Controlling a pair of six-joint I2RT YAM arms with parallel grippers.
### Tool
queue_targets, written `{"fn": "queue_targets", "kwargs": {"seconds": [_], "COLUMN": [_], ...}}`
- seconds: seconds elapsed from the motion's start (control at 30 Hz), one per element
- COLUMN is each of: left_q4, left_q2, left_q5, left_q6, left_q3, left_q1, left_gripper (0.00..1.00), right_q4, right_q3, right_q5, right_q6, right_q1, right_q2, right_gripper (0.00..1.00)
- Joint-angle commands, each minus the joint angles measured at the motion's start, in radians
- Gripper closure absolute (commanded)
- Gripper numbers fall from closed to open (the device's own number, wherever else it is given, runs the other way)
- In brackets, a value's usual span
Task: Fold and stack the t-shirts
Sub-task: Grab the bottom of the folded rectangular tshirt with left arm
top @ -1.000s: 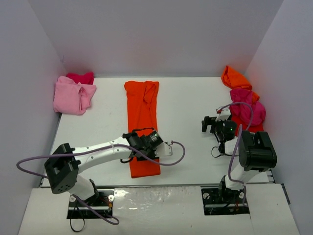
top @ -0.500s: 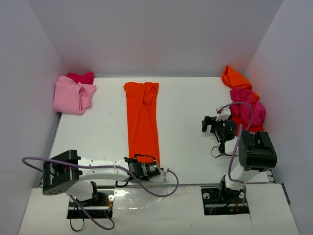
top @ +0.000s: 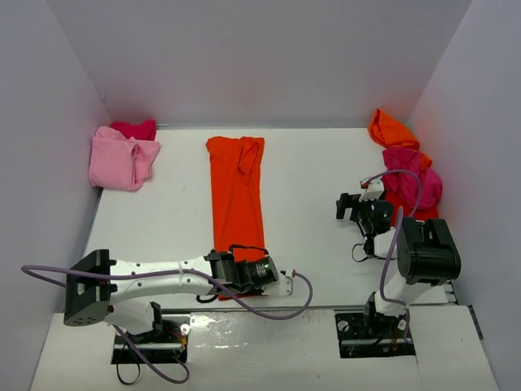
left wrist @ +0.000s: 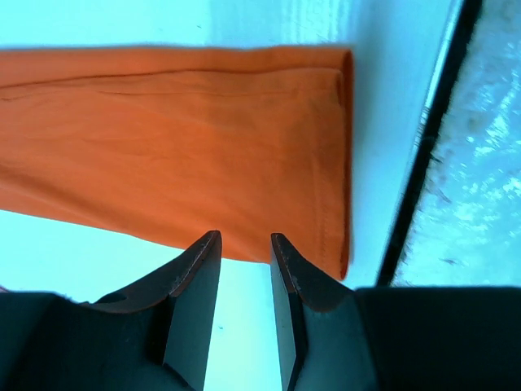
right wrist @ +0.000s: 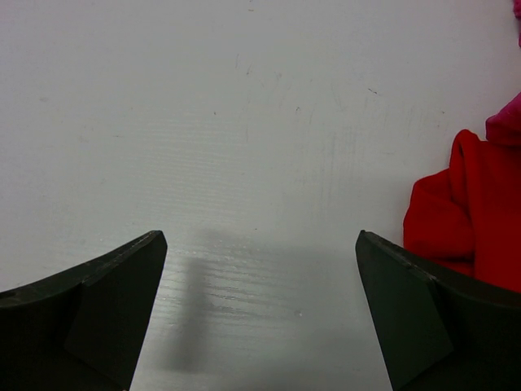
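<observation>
A long orange-red t-shirt (top: pixel 236 187), folded into a narrow strip, lies mid-table from the back to the near edge. In the left wrist view its hemmed near end (left wrist: pixel 163 138) lies flat just beyond my fingertips. My left gripper (top: pixel 225 275) (left wrist: pixel 244 236) hovers low at the strip's near end. Its jaws stand a narrow gap apart with bare table between them, holding nothing. My right gripper (top: pixel 348 205) (right wrist: pixel 260 236) is wide open and empty above bare table, beside a red shirt (right wrist: pixel 476 220).
A light pink shirt (top: pixel 122 160) with a magenta one (top: pixel 134 129) behind it lies at the far left. At the right wall are an orange shirt (top: pixel 389 129), a magenta one (top: pixel 413 181) and a red one (top: pixel 425 213). The table's near edge (left wrist: pixel 423 163) runs close to the hem.
My left arm has swung from over the strip's lower part down to its near end by the table edge. The shirt and the right arm have not moved.
</observation>
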Motion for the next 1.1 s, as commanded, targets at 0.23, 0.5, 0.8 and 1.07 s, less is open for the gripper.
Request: {"fn": "queue_targets", "kwargs": {"seconds": [0.23,0.5,0.8,1.07], "left_q4": [-0.102,-0.067,0.047,0.096], "left_q2": [-0.011,0.066,0.152,0.185], "left_q5": [0.221,0.232,0.211,0.211], "left_q6": [-0.007,-0.021,-0.044,-0.057], "left_q3": [0.095,0.123,0.086,0.058], "left_q1": [-0.003,-0.004,-0.005,-0.005], "left_gripper": [0.73,0.72,0.73,0.73], "right_q4": [0.181,0.183,0.183,0.183], "right_q3": [0.023,0.023,0.023,0.023], "right_q5": [0.016,0.016,0.016,0.016], "right_q6": [-0.019,-0.019,-0.020,-0.019], "right_q1": [0.007,0.007,0.007,0.007], "right_q2": [-0.024,-0.024,-0.025,-0.025], "right_gripper": [0.00,0.00,0.00,0.00]}}
